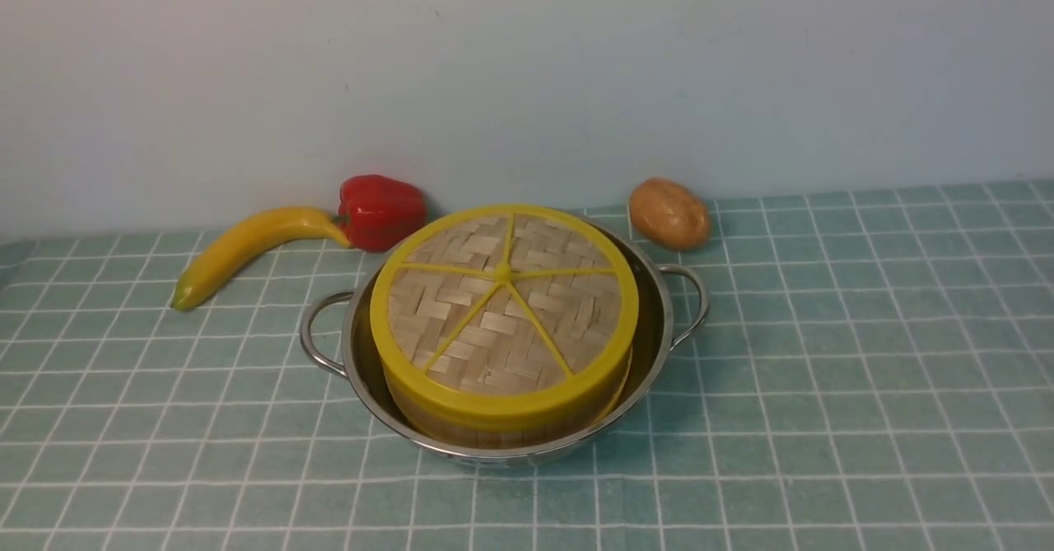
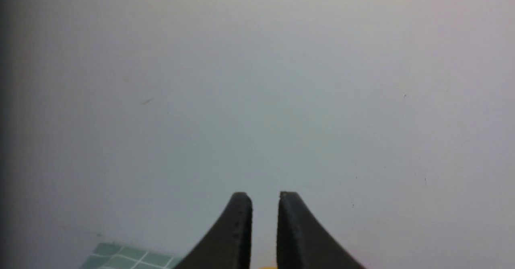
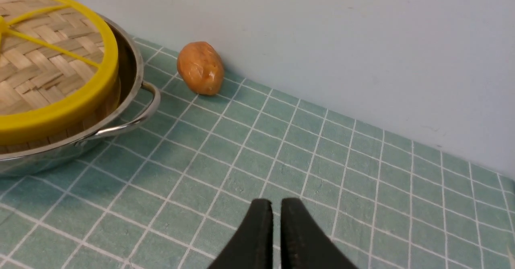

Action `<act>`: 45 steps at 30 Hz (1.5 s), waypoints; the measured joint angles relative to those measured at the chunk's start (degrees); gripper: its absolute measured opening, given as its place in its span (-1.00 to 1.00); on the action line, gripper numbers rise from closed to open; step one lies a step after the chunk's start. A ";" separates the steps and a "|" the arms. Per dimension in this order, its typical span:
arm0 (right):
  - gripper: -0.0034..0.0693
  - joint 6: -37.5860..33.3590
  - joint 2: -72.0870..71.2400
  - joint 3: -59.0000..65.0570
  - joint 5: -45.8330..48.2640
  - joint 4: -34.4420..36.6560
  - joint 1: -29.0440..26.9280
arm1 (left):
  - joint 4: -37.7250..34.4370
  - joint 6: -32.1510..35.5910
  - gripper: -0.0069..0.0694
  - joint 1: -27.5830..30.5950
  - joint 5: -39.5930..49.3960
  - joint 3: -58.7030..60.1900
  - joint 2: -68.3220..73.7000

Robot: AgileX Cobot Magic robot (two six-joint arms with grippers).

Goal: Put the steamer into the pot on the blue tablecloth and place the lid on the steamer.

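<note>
The steel pot (image 1: 659, 320) stands on the blue tablecloth (image 1: 823, 370). The steamer (image 1: 494, 427) sits inside it, only its wooden wall showing. The lid (image 1: 502, 312), woven with yellow rim and spokes, lies on top of the steamer. The right wrist view shows the pot (image 3: 132, 80), the steamer wall (image 3: 80, 126) and the lid (image 3: 48, 72). Neither gripper shows in the front view. My left gripper (image 2: 265, 198) faces the wall, jaws nearly together, empty. My right gripper (image 3: 276, 204) hovers over the cloth to the right of the pot, jaws nearly together, empty.
A banana (image 1: 247, 246) and a red pepper (image 1: 380, 209) lie behind the pot on the left by the wall. A potato (image 1: 669, 213) lies behind on the right and also shows in the right wrist view (image 3: 200, 68). The wall runs along the back.
</note>
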 joint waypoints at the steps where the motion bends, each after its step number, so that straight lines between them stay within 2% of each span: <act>1: -0.74 0.00 0.00 0.00 -0.14 0.00 0.00 | 0.46 0.00 -0.55 0.00 -0.36 0.37 0.34; 3: -0.72 0.00 0.00 0.00 -0.60 0.53 0.00 | 0.66 1.41 -0.54 0.00 -0.49 3.17 0.79; 11: -0.67 0.00 0.00 0.00 -1.36 1.56 0.00 | -7.70 19.49 -0.51 0.00 -0.20 13.60 0.85; 14: -0.65 0.00 0.00 0.00 -1.42 1.56 0.00 | -12.55 28.41 -0.51 0.00 0.39 15.33 0.85; 19: -0.62 0.00 0.00 0.00 -1.47 1.56 0.00 | -23.79 38.84 -0.48 0.00 2.62 15.33 0.85; 23: -0.60 0.00 0.00 0.00 -1.47 1.56 0.00 | -27.06 41.66 -0.48 0.00 3.42 15.33 0.85; 37: -0.50 0.00 -1.43 0.00 -1.80 2.00 -0.80 | -27.47 42.70 -0.43 0.00 3.47 15.33 0.85; 45: -0.45 1.00 -17.89 2.70 -2.95 11.16 -21.46 | -27.47 42.77 -0.40 0.00 3.53 15.33 0.85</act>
